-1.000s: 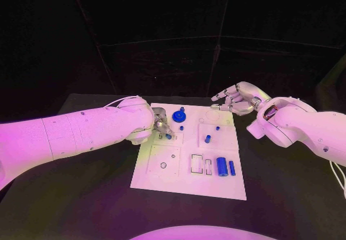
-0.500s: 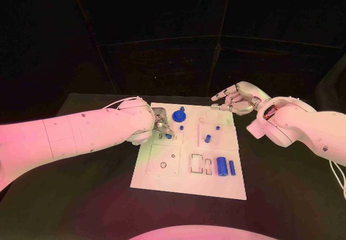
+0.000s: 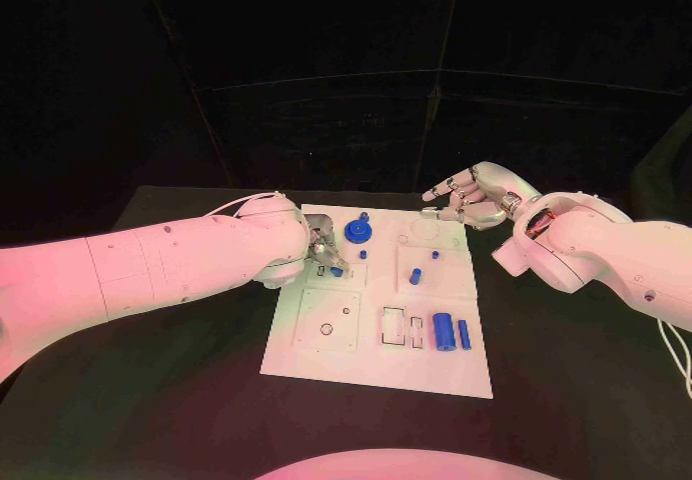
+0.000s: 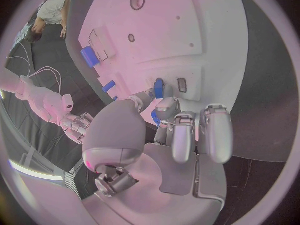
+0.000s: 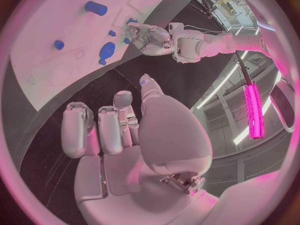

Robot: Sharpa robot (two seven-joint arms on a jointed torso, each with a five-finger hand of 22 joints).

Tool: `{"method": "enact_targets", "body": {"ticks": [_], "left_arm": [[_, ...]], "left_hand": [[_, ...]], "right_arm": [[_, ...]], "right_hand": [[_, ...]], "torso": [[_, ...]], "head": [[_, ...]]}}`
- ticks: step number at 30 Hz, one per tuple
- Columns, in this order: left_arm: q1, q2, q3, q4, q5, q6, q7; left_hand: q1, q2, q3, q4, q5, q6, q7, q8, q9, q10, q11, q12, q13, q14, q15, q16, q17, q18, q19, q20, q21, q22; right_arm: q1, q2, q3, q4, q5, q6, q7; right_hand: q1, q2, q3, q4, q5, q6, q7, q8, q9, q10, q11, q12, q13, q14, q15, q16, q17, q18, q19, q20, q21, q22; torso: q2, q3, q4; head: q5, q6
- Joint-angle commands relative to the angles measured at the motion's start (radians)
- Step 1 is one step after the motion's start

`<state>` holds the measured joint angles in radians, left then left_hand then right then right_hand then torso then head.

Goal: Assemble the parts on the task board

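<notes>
The left robot hand pinches a small blue rectangular block over the white rectangular task board (upper-left area). The right robot hand hovers beyond the board's far right corner, fingers loosely curled, empty.

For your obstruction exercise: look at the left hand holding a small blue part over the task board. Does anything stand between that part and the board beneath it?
Nothing visible does. The left hand pinches the small blue part just above the task board, beside a small rectangular slot. The surface around it looks bare; the other blue pieces lie apart.
</notes>
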<state>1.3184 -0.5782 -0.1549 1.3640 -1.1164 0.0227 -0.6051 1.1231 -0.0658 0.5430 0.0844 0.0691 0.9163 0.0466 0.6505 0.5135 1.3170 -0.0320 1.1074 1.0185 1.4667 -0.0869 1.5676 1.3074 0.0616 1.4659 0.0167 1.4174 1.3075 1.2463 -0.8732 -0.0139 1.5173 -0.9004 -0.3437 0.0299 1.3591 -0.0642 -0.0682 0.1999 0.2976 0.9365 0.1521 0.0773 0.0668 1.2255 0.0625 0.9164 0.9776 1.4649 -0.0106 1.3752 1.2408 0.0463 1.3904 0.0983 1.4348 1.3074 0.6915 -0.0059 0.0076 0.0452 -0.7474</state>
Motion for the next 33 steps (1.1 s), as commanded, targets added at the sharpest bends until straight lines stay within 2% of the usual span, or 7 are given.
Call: {"method": "enact_targets", "body": {"ticks": [1, 16, 20, 27, 33], "left_arm": [[-0.002, 0.001, -0.001, 0.000, -0.013, 0.038, -0.010], [-0.003, 0.003, -0.001, -0.005, -0.009, 0.048, -0.013], [-0.003, 0.005, -0.001, -0.008, 0.002, 0.047, -0.013], [-0.003, 0.008, -0.001, -0.014, 0.009, 0.051, -0.013], [-0.003, 0.011, -0.001, -0.021, 0.013, 0.053, -0.012]], "left_hand": [[-0.005, 0.008, 0.159, -0.154, 0.006, 0.000, -0.004, 0.007, 0.001, 0.006, 0.001, 0.006, 0.002, 0.104, -0.003, 0.003, 0.263, -0.011, 0.020, 0.003, 0.000, 0.028], [-0.013, 0.001, 0.163, -0.154, 0.005, 0.000, -0.005, 0.010, 0.003, 0.007, 0.000, 0.006, 0.001, 0.104, -0.003, 0.003, 0.263, -0.010, 0.019, 0.002, -0.002, 0.025], [-0.031, -0.012, 0.161, -0.150, 0.004, 0.003, -0.008, 0.014, 0.006, 0.009, -0.001, 0.007, 0.002, 0.104, -0.004, 0.003, 0.263, -0.011, 0.020, 0.002, -0.001, 0.027], [-0.094, -0.039, 0.122, -0.117, 0.000, 0.023, -0.018, 0.021, 0.008, 0.018, -0.008, 0.018, 0.012, 0.104, -0.010, 0.003, 0.263, -0.013, 0.024, -0.002, 0.004, 0.037], [-0.133, -0.051, 0.085, -0.091, -0.001, 0.033, -0.021, 0.020, 0.006, 0.020, -0.011, 0.023, 0.017, 0.104, -0.012, 0.003, 0.263, -0.013, 0.025, -0.005, 0.005, 0.041]], "right_arm": [[0.002, 0.001, 0.000, 0.001, -0.002, 0.010, 0.005], [0.002, 0.002, 0.000, 0.000, -0.003, 0.013, 0.004], [0.002, 0.002, 0.000, 0.000, -0.003, 0.013, 0.003], [0.002, 0.002, 0.000, 0.001, -0.003, 0.012, 0.003], [0.002, 0.002, 0.000, 0.001, -0.003, 0.011, 0.002]], "right_hand": [[-0.008, 0.005, -0.008, 0.001, 0.006, 0.000, -0.002, 0.000, 0.002, 0.008, -0.001, -0.003, 0.000, 0.037, -0.002, -0.005, -0.001, 0.015, -0.006, 0.001, -0.003, 0.007], [-0.008, 0.005, -0.008, 0.001, 0.006, 0.000, -0.002, 0.000, 0.002, 0.008, -0.001, -0.003, 0.000, 0.037, -0.002, -0.005, -0.001, 0.015, -0.006, 0.001, -0.003, 0.007], [-0.008, 0.005, -0.009, 0.001, 0.006, 0.000, -0.002, 0.000, 0.002, 0.007, -0.001, -0.005, -0.002, 0.037, -0.002, -0.006, -0.002, 0.016, -0.007, 0.001, -0.005, 0.005], [-0.010, 0.006, -0.011, 0.002, 0.006, 0.001, -0.002, 0.000, 0.002, 0.006, -0.001, -0.008, -0.005, 0.036, -0.002, -0.008, -0.004, 0.016, -0.009, 0.001, -0.006, 0.003], [-0.011, 0.006, -0.012, 0.003, 0.007, 0.001, -0.002, 0.000, 0.002, 0.005, -0.001, -0.009, -0.006, 0.036, -0.002, -0.009, -0.005, 0.016, -0.009, 0.001, -0.006, 0.003]], "torso": [[0.000, 0.0003, 0.0007], [0.000, 0.0001, 0.0003], [0.000, 0.0007, -0.0002], [0.000, 0.0009, 0.0000], [0.000, 0.0007, 0.0007]], "head": [[-0.001, -0.001], [0.000, -0.004], [0.001, -0.005], [0.000, -0.007], [0.000, -0.009]]}}
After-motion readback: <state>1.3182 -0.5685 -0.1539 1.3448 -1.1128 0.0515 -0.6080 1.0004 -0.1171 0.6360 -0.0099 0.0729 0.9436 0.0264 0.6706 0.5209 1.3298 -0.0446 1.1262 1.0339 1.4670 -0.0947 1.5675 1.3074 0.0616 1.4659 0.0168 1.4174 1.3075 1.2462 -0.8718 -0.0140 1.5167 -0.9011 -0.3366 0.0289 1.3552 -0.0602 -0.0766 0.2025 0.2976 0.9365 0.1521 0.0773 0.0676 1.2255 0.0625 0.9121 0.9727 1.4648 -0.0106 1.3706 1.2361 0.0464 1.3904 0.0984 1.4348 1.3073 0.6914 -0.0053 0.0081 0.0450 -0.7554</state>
